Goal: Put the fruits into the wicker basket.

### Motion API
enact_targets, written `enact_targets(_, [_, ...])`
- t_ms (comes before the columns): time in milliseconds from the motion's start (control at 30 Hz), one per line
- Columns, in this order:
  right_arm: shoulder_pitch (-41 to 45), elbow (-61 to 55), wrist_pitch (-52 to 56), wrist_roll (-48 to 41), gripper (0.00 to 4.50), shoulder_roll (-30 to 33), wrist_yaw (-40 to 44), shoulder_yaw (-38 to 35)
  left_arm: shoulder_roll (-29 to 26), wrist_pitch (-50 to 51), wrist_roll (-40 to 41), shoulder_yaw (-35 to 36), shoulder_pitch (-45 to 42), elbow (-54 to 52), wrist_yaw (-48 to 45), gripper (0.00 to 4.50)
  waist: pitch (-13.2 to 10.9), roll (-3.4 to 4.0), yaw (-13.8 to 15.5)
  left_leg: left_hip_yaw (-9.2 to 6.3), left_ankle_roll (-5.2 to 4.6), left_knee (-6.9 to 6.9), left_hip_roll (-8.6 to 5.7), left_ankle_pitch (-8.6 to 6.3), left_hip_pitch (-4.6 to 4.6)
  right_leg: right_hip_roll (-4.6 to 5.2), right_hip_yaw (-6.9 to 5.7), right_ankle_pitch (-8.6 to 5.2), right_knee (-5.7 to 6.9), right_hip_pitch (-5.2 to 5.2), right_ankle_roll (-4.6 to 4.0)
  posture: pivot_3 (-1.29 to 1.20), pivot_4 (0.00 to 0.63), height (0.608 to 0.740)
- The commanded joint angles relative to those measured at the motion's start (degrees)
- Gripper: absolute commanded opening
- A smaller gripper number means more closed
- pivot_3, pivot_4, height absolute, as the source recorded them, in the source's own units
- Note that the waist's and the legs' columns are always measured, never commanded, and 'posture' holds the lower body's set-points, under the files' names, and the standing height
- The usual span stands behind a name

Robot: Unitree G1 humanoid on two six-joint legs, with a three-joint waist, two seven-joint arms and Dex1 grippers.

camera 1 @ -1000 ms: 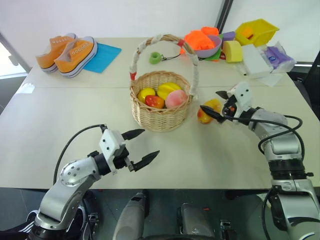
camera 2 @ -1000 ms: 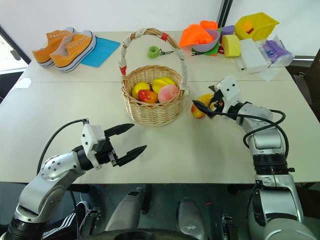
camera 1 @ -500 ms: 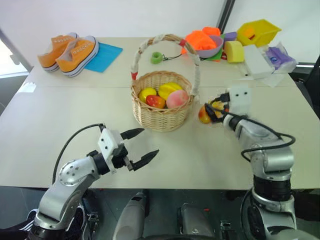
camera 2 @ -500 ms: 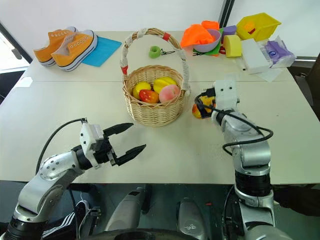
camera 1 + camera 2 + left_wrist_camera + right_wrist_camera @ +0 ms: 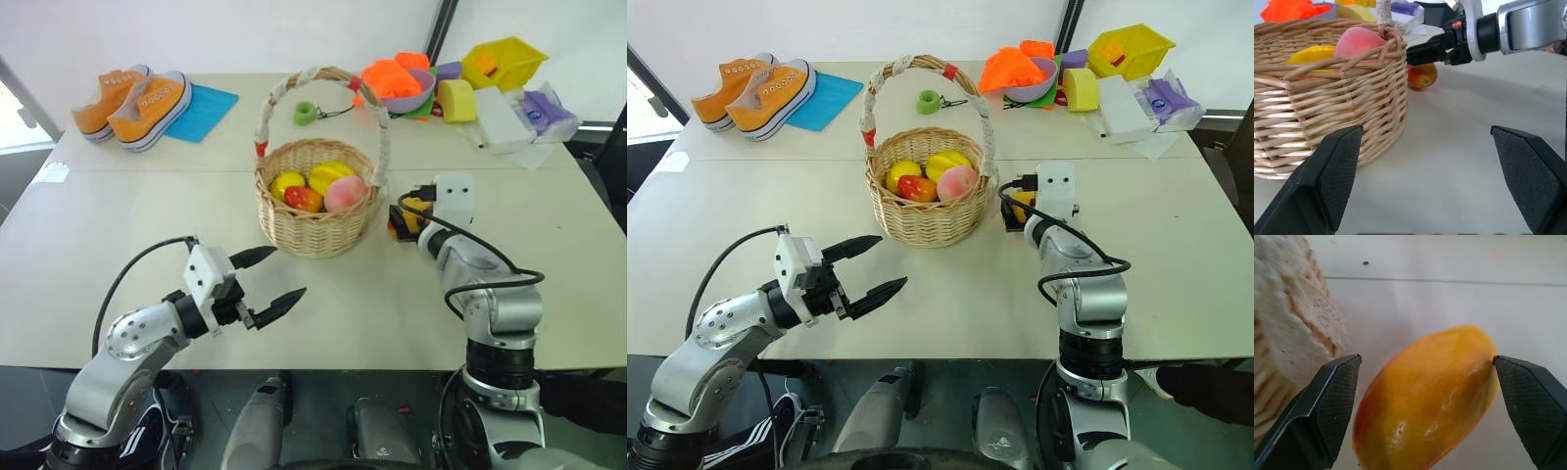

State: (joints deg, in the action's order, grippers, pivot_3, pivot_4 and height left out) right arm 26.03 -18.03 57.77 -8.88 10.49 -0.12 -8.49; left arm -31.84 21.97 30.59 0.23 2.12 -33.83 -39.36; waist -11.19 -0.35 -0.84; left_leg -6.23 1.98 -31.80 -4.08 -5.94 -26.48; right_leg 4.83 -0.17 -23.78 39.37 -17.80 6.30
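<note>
One fruit left on the table, and the right gripper [image 5: 1425, 396] is right on it; jaws spread wide, one black finger either side of the mango [image 5: 1427, 404], gripping nothing yet; one fingertip [image 5: 1508, 369] looks at or just off the mango's narrow end, the other stands clear of the skin; the long axis runs slantwise across the gap between the fingers, so my read is the squeeze will land partly along the length rather than clean across the belly, and it could skid out; the mango lies on the white table [image 5: 323, 294] just beside the wicker basket [image 5: 315, 223], on the robot's right side of it, directly ahead of that gripper; four fruits sit in the basket already, the pink peach [image 5: 345, 193] among them; the left gripper [image 5: 266, 282] hangs wide open too, empty, near the basket's front but well away from the mango; the right arm is plainly the nearer one.
</note>
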Motion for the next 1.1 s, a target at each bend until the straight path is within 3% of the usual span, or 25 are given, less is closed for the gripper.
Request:
enact_targets(33, [0.68,0.61,-0.26,0.75,4.48,0.10,-0.41,0.15,0.18,-0.71,0.01,0.02,-0.29,-2.41,0.12,4.50,0.00,0.00,-0.05,0.00,0.01,0.00,0.00,0.00,0.01,-0.01,0.00,0.00,0.01,0.00,0.00,0.00,0.150,0.740])
enact_targets(200, [0.54,1.66,-0.90,0.90,4.48,-0.69,-0.72,0.07,0.55,-0.99,-0.49,-0.54,-0.26,-2.56,0.26,4.50,0.00,0.01,-0.15,0.00,0.02,0.01,0.03,0.01,0.00,-0.04,0.02,0.00,0.06,-0.04,0.00,0.00,0.150,0.740])
enact_targets(300, [0.83,1.90,-2.63,0.95,3.65,0.28,-0.05,-0.46,0.86,-1.08,-0.58,-0.77,-0.46,-2.68,0.56,4.50,0.00,0.01,-0.14,0.00,0.02,0.01,0.03,0.01,0.00,-0.05,0.02,0.00,0.07,-0.04,0.00,0.00,0.150,0.740])
enact_targets(333, [0.89,1.93,-2.90,1.07,3.16,0.67,0.15,-0.35,0.86,-1.11,-0.57,-0.77,-0.48,-2.64,0.59,4.50,0.00,0.01,-0.13,0.00,0.02,0.00,0.03,0.02,0.00,-0.05,0.03,0.00,0.06,-0.04,0.00,0.00,0.150,0.740])
enact_targets(400, [0.46,2.06,-2.94,1.37,2.83,2.21,1.08,0.06,0.80,-1.24,-0.66,-0.79,-0.51,-2.46,0.57,4.50,0.00,0.01,-0.02,0.00,0.02,0.00,0.03,0.02,0.00,-0.05,0.03,0.00,0.07,-0.04,0.00,0.00,0.150,0.740])
enact_targets(533, [-0.89,1.67,-4.14,0.05,2.83,5.84,5.28,-0.02,0.95,-1.40,-0.73,-0.71,-0.53,-2.18,0.53,4.50,0.00,0.01,0.05,0.01,0.02,-0.01,0.02,0.01,0.00,-0.04,0.03,0.00,0.06,-0.03,0.00,0.00,0.150,0.740])
enact_targets(800, [-4.68,-5.50,-20.96,-16.01,2.83,17.65,35.42,-6.49,1.71,-2.30,-0.63,0.59,0.16,-2.09,0.97,4.50,-0.01,0.01,0.08,0.02,0.01,-0.01,0.04,0.01,-0.01,-0.05,0.00,0.00,0.03,0.06,0.00,0.00,0.150,0.740])
enact_targets(1100, [-2.12,-8.29,-31.64,-24.99,2.83,15.56,39.97,-7.86,-0.35,-4.38,0.15,6.96,-0.04,3.07,-1.52,4.50,-0.01,0.00,0.02,-0.03,0.01,-0.14,0.09,-0.01,0.08,-0.07,-0.03,-0.01,-0.02,0.21,-0.01,0.00,0.150,0.740])
